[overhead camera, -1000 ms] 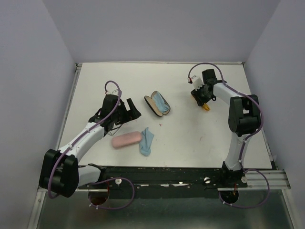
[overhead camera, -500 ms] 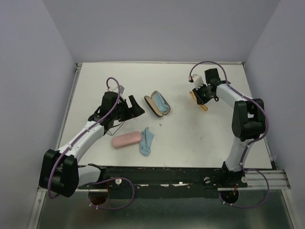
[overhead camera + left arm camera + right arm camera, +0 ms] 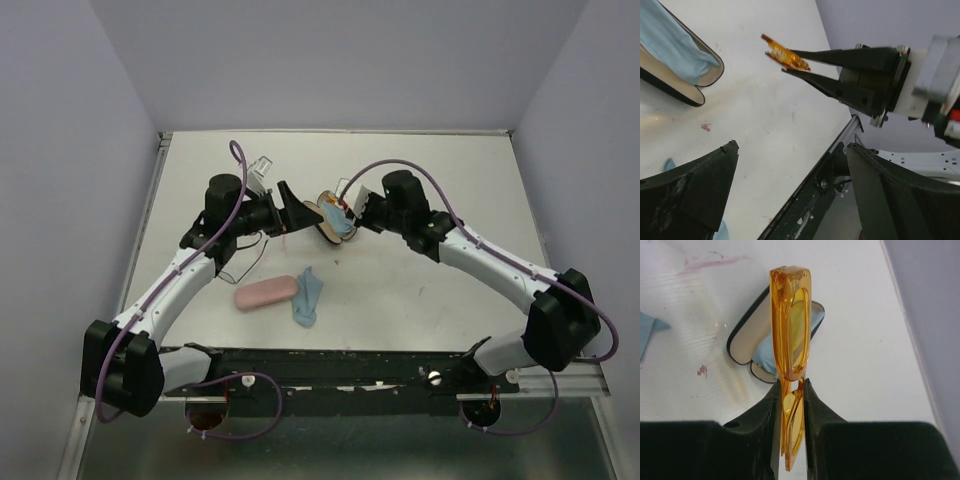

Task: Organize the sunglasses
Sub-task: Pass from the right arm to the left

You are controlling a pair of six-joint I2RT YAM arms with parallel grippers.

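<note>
The orange-yellow folded sunglasses [image 3: 790, 335] are clamped upright between the fingers of my right gripper [image 3: 791, 386]. In the top view the sunglasses [image 3: 328, 202] hang just above the open black case [image 3: 341, 232], which has a light-blue cloth [image 3: 766, 356] inside. The left wrist view shows the sunglasses [image 3: 785, 54] at the tips of the right gripper's fingers [image 3: 840, 82], to the right of the case [image 3: 675, 75]. My left gripper [image 3: 293, 208] is open and empty, just left of the case, its fingers [image 3: 695, 187] spread wide.
A shut pink case [image 3: 263, 293] lies at the near left. A loose light-blue cloth [image 3: 308, 296] lies right beside it. The table's near edge with a black rail [image 3: 350, 365] runs along the front.
My right arm has swung from the far right to the middle, carrying the sunglasses to just above the open black case. My left gripper has moved right and farther, up to the case.
</note>
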